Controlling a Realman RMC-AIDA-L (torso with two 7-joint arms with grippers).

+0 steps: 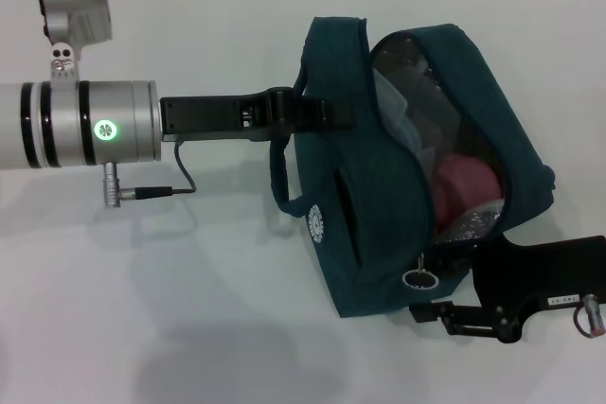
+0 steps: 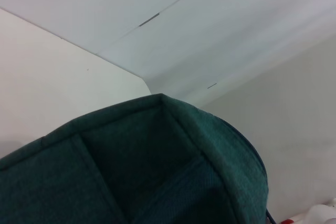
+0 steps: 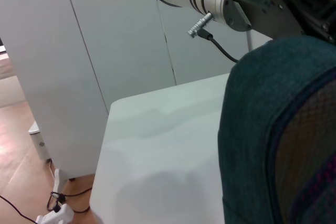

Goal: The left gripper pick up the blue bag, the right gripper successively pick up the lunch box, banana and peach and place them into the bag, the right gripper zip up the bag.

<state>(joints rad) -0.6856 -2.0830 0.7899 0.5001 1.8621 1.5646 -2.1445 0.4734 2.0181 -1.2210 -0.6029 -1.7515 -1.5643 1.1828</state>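
Here, left hand (image 1: 308,113) grips bag (image 1: 379,253); right hand (image 1: 431,309) beside.

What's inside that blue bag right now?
Through the bag's open top, something pink and rounded shows, with pale wrapping behind it and a shiny mesh patch in front. The bag's walls hide everything deeper, so I can't tell which items are in.
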